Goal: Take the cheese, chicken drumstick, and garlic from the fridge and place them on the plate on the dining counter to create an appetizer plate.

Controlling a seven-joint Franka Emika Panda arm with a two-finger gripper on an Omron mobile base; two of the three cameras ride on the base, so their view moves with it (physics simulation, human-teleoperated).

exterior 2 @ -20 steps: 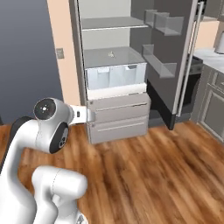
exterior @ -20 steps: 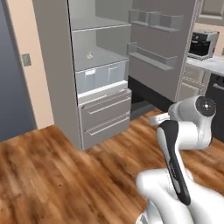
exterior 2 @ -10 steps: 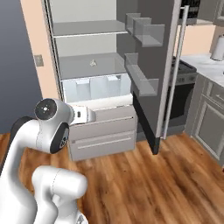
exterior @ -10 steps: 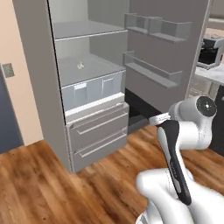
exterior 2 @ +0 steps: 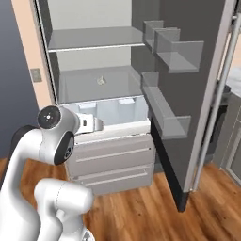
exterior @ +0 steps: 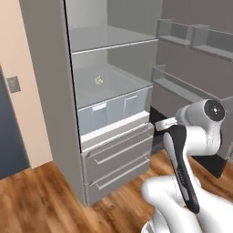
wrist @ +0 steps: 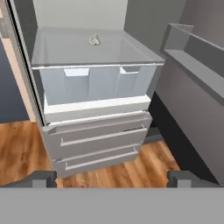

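The fridge (exterior: 50, 91) (exterior 2: 108, 155) (wrist: 98, 135) stands open in front of me. A tiny whitish garlic (exterior: 98, 80) (exterior 2: 100, 81) (wrist: 93, 40) lies alone toward the back of the middle shelf, above the clear bluish drawers (wrist: 96, 83). My gripper (wrist: 113, 179) is open with nothing between its fingertips. It points at the fridge from well short of it, above the height of the middle shelf. The cheese, chicken drumstick, plate and dining counter are out of view.
The open fridge door (exterior: 195, 59) (exterior 2: 188, 94) (wrist: 197, 65) juts out on the right with its bins. A peach wall with a light switch (exterior: 13, 84) (exterior 2: 36, 75) flanks the fridge on the left. Wooden floor (wrist: 17, 148) lies below.
The whole picture has shifted and the fridge now looms larger and more central, so the base has driven closer. The gripper stays open and holds nothing.
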